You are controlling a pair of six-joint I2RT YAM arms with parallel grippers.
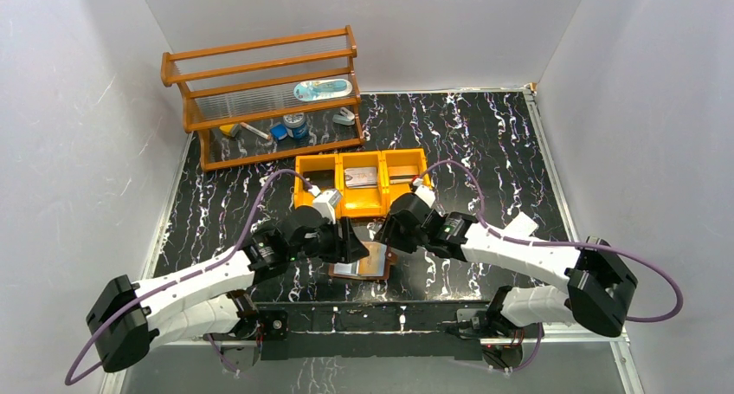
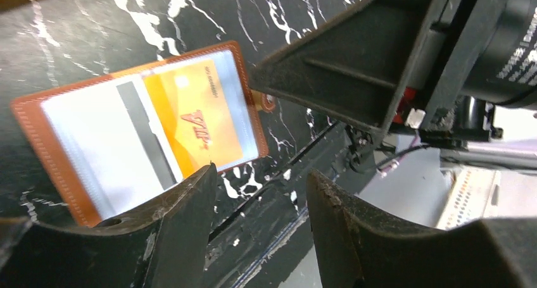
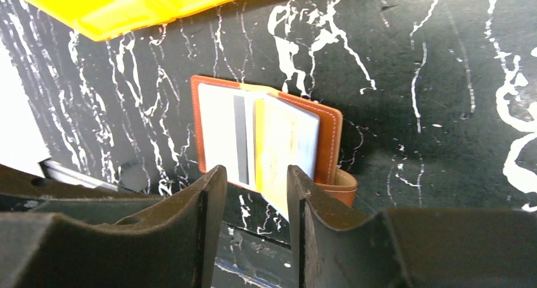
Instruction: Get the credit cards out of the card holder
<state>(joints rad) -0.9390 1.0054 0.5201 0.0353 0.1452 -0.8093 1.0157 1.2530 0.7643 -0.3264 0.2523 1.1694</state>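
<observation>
The brown card holder (image 1: pixel 374 260) lies open and flat on the black marbled table, between my two grippers. Its clear sleeves hold an orange credit card (image 2: pixel 193 120) and a pale card with a dark stripe (image 2: pixel 107 149). In the right wrist view the orange card (image 3: pixel 278 145) sticks out past the holder's (image 3: pixel 329 136) near edge, towards my right gripper (image 3: pixel 256 174). That gripper's jaws stand apart just above the card's end. My left gripper (image 2: pixel 261 174) hovers open beside the holder's edge with nothing between its fingers. In the top view the left gripper (image 1: pixel 353 242) and right gripper (image 1: pixel 387 236) nearly meet.
An orange three-compartment tray (image 1: pixel 359 205) stands just behind the holder, with flat cards in all three of its bins. A wooden rack (image 1: pixel 264 95) with small items stands at the back left. White walls close in both sides.
</observation>
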